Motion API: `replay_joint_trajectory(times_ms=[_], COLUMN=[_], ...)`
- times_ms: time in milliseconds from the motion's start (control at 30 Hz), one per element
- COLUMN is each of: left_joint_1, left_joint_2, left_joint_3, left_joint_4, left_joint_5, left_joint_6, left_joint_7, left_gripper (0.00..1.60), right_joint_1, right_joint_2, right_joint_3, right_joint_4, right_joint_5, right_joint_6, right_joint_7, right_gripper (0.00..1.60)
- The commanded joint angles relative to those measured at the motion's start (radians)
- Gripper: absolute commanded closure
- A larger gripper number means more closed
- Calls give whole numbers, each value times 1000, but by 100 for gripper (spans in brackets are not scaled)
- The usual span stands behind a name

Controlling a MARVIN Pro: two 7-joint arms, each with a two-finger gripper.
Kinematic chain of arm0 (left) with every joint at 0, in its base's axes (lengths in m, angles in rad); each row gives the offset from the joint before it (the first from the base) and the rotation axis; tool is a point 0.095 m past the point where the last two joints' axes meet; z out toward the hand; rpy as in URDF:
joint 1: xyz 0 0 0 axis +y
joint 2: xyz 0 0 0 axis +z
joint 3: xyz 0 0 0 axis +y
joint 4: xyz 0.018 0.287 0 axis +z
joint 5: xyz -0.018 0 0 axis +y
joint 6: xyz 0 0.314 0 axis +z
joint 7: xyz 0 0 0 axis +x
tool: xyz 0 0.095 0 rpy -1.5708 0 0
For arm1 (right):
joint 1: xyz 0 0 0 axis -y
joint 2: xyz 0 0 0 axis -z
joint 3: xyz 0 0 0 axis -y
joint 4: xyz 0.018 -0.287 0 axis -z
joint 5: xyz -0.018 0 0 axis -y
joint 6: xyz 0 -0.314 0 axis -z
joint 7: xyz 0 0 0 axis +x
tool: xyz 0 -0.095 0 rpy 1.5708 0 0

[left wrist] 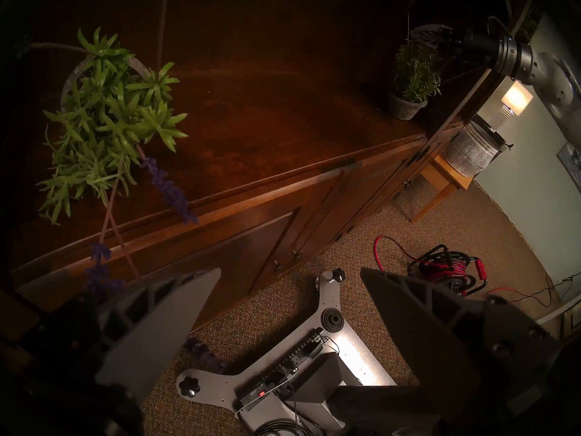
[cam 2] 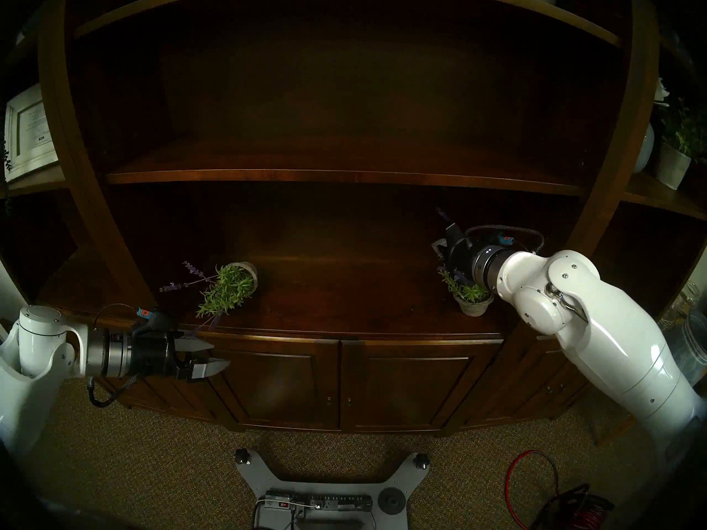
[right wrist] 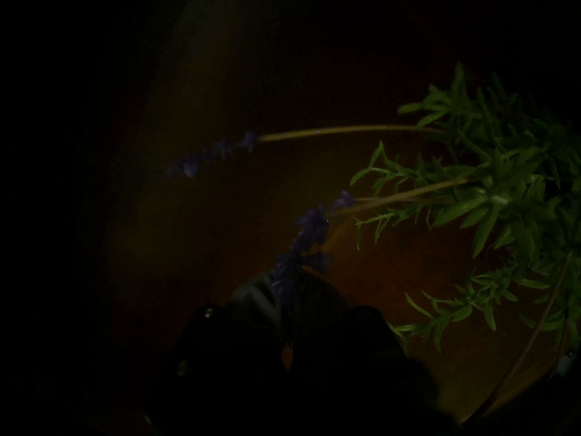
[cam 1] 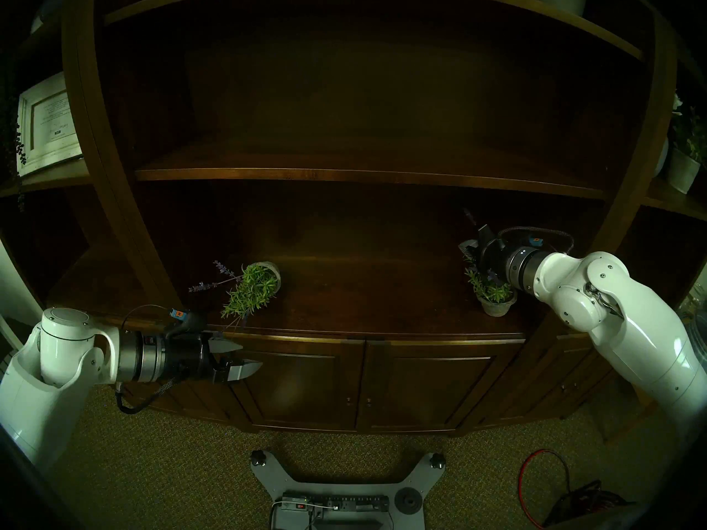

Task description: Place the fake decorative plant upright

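Note:
A fake plant with green leaves and purple lavender sprigs lies tipped over on the left of the cabinet top. Its grey pot is on its side, and the leaves point to the front edge. It also shows in the left wrist view. My left gripper is open and empty, in front of the cabinet edge below the leaves. A second plant stands upright at the right. My right gripper is just above it, with its dark fingers closed together on a lavender sprig.
A shelf board runs low above the cabinet top. A framed picture stands on the left side shelf and a white potted plant on the right one. The robot base and a red cable reel are on the carpet.

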Motion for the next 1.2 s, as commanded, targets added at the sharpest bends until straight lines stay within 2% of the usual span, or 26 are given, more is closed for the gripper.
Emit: replay_joint_trajectory(times_ms=[0, 367, 400, 567, 633, 667, 767, 833, 867, 1167], left_joint_1=[-11, -12, -12, -12, -12, -12, -13, -13, -13, -13], left_joint_2=[2, 4, 4, 4, 4, 4, 4, 4, 4, 4], left_joint_3=[-9, -10, -10, -10, -10, -10, -11, -11, -11, -12], left_joint_4=[-9, -10, -10, -10, -10, -10, -11, -11, -11, -12], left_joint_5=[-3, -3, -3, -4, -4, -4, -4, -4, -4, -5], left_joint_6=[-4, -4, -4, -4, -5, -5, -5, -5, -5, -5], left_joint_7=[-1, -1, -1, -1, -1, -1, -1, -1, -1, -1], left_gripper=[0, 0, 0, 0, 0, 0, 0, 0, 0, 0], right_joint_1=[113, 214, 199, 263, 239, 265, 318, 295, 328, 395], right_joint_2=[-69, -175, -184, -237, -245, -255, -297, -309, -327, -420], right_joint_3=[-18, -79, -72, -106, -93, -108, -133, -119, -135, -157], right_joint_4=[28, 108, 109, 157, 154, 169, 210, 208, 232, 315], right_joint_5=[-48, -132, -142, -194, -205, -215, -264, -280, -302, -427], right_joint_6=[-10, -29, -34, -43, -48, -48, -54, -59, -60, -72], right_joint_7=[-14, -64, -64, -96, -93, -102, -128, -126, -139, -185], right_gripper=[160, 160, 160, 160, 160, 160, 160, 160, 160, 160])
